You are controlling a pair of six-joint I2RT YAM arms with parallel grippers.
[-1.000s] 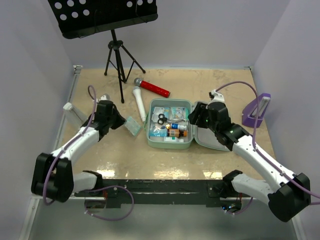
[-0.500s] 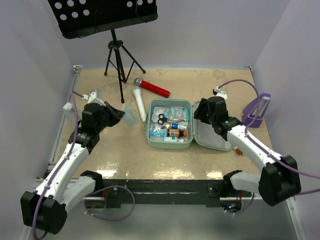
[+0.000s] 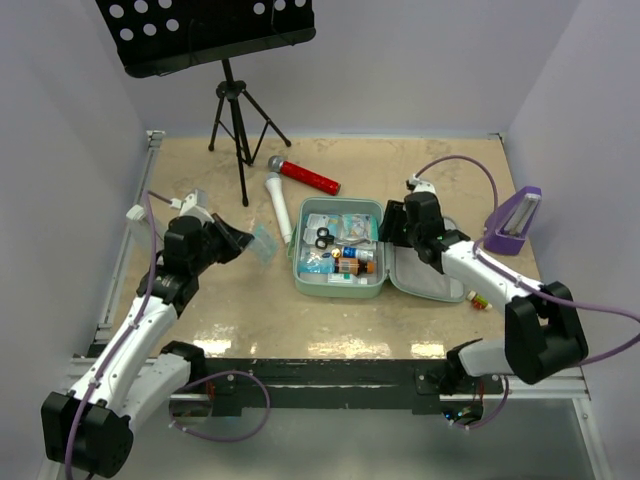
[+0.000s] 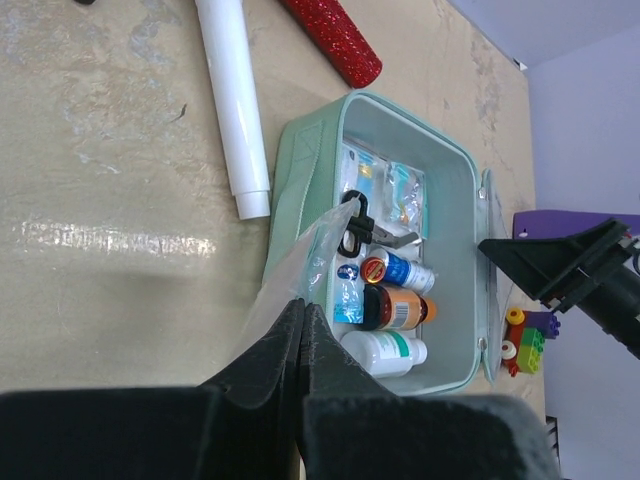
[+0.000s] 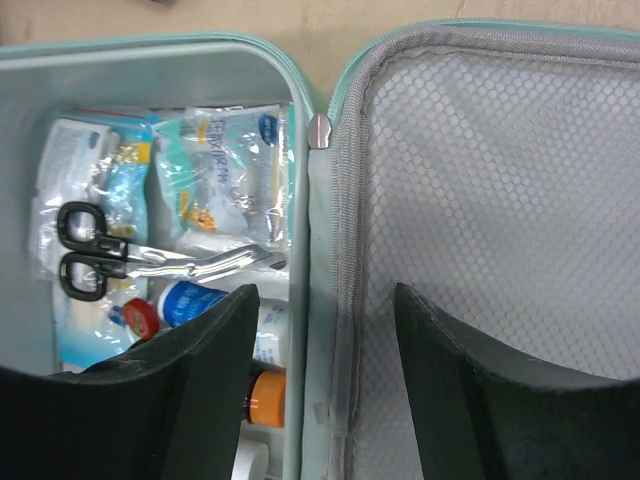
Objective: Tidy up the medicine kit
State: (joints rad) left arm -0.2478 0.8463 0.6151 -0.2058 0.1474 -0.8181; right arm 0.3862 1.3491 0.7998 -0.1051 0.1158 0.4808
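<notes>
Seen from above, the medicine kit (image 3: 338, 290) lay open at the middle of the table. Its lid (image 3: 430, 275) was folded flat to the right, a music stand (image 3: 205, 30) stood far left and a purple stand (image 3: 515, 222) far right. The left wrist camera caught only a foot of the music stand.

The left gripper (image 3: 243, 241) hung just left of the box, jaws closed on a clear plastic packet (image 3: 262, 243). Its own camera showed that pinch plainly. Past it lay a white tube (image 4: 232, 100) and a red tube (image 4: 335, 40), with scissors (image 4: 355, 225) and bottles (image 4: 395, 308) inside the box.

The right gripper (image 5: 325, 295) hovered over the hinge with its jaws apart, holding nothing; from above, those jaws were hard to read. Only its camera showed the mesh lining (image 5: 500, 200) of the lid. Its fingers (image 5: 200, 400) hid the near part of the box.

Small coloured blocks (image 4: 525, 335) sat just beyond the lid's right edge. The labels were too small to read.
</notes>
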